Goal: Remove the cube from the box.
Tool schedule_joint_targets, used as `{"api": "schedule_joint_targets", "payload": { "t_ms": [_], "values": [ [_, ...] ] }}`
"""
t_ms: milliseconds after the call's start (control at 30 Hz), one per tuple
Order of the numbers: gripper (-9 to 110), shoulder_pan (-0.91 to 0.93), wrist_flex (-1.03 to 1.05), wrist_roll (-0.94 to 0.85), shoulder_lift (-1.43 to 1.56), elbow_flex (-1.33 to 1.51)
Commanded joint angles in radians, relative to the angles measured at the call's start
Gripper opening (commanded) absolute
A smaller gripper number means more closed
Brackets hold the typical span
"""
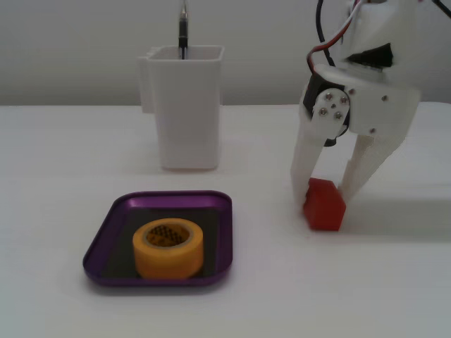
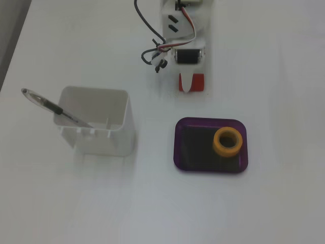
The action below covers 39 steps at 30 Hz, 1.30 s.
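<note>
The red cube (image 1: 325,205) rests on the white table to the right of the box, outside it; in the other fixed view it lies just above the box (image 2: 198,82). My gripper (image 1: 324,198) comes down from above with one white finger on each side of the cube, pressed against its sides. From above, the gripper (image 2: 190,84) partly covers the cube. The purple box (image 1: 106,236) holds only a yellow tape roll (image 1: 168,248); it also shows in the other fixed view (image 2: 179,142) with the roll (image 2: 227,142) in its right half.
A tall white container (image 1: 184,105) with a pen in it stands behind the box; from above the container (image 2: 99,122) is left of the box. Arm cables (image 2: 152,51) hang beside the wrist.
</note>
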Motion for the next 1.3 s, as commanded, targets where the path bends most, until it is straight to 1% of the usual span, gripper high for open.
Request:
{"api": "schedule_joint_targets", "payload": {
  "t_ms": [0, 333, 600, 767, 1033, 1167, 1267],
  "values": [
    [11, -0.008, 0.049, 0.003, 0.118, -0.058],
    [11, -0.006, 0.149, -0.008, 0.417, -0.077],
    [11, -0.006, 0.255, 0.006, 0.781, -0.046],
    [11, -0.006, 0.298, 0.063, 1.039, 0.13],
    [11, -0.006, 0.288, 0.063, 1.43, 0.557],
    [11, -0.006, 0.29, 0.071, 1.614, 0.713],
    [11, -0.008, 0.299, 0.071, 1.683, 0.79]
  ]
}}
